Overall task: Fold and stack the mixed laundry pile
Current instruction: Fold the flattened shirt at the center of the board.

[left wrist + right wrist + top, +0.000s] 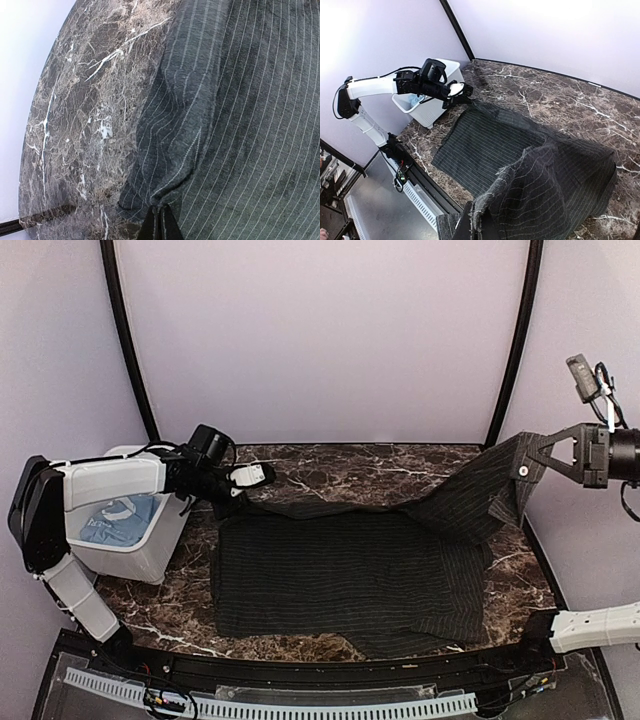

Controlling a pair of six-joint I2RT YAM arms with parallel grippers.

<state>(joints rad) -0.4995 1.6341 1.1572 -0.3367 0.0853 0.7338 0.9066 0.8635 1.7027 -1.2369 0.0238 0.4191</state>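
While both arms hold it, the black pinstriped shirt [340, 575] lies mostly flat on the dark marble bench [330, 465]. Its long axis runs left to right across the bench and its pinstripes follow that same line. The near edge sits close to the bench's front rim. The far right part is pulled up off the surface into a slanting tent, with the stripes tilting upward toward the right.

Left arm [110, 483]: the upper link rises from the near left corner and the forearm runs level to the right, above the white plastic bin [150, 550]. The wrist dips toward the bench. The left pincer [238, 502] is closed on the shirt's far left corner, low at the surface. The left wrist view shows a fold of cloth gathered between the tips.

Right arm [600, 625]: the white forearm shows at the near right and the wrist is held high by the right wall. The right pincer [525, 468] points left, roughly level, well above the bench, and is clamped on the raised right edge of the shirt. Cloth drapes down from it to the surface.

The light blue T-shirt [115, 520] sits crumpled inside the bin, at the left end of the bench, apart from the shirt.
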